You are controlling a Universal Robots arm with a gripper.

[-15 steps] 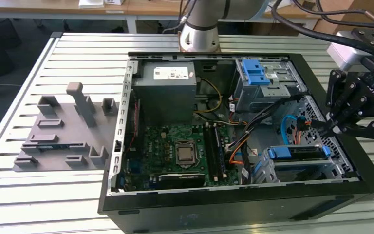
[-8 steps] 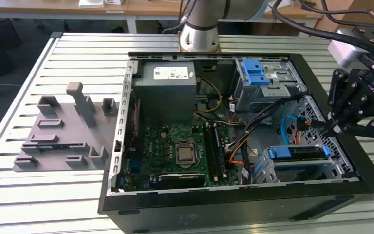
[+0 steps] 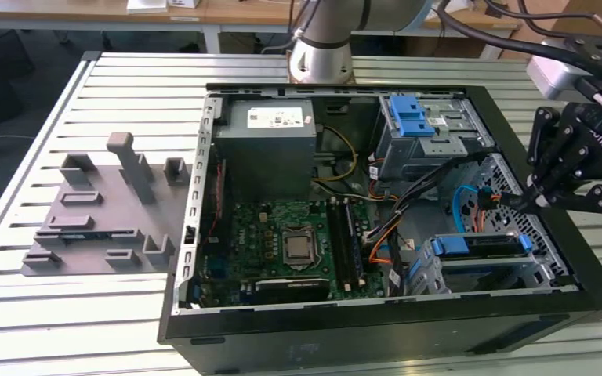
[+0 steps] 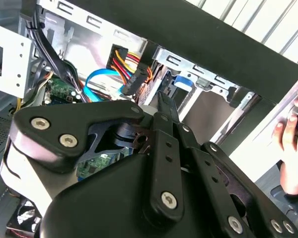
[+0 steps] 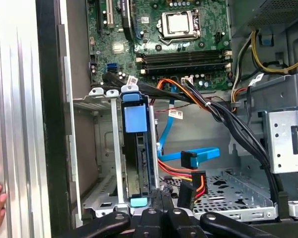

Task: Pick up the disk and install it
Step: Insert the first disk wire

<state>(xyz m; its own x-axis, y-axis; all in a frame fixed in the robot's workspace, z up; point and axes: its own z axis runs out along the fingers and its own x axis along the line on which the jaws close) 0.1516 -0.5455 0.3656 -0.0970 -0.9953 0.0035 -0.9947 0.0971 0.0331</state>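
Observation:
The disk [image 3: 479, 245], in its blue carrier, sits in the drive cage at the near corner of the open computer case [image 3: 385, 333], on the exterior view's right. In the first wrist view the disk [image 5: 139, 163] stands on edge in the cage slot, its blue tab [image 5: 135, 119] toward the motherboard. My gripper [image 3: 523, 202] hovers over the case's edge on the exterior view's right, just behind that cage. Its fingers [image 5: 161, 201] are shut together with a cable between them, close to the disk's end. The second wrist view shows the gripper [image 4: 164, 101] pointing toward the cage and cables.
A grey power supply [image 3: 270, 145], the motherboard [image 3: 291, 243] and a second cage with a blue latch [image 3: 411, 117] fill the case. Loose blue and orange cables [image 5: 196, 157] lie beside the disk. A grey fixture [image 3: 103, 211] stands on the slatted table. A person's hand [image 4: 290, 139] is outside the case.

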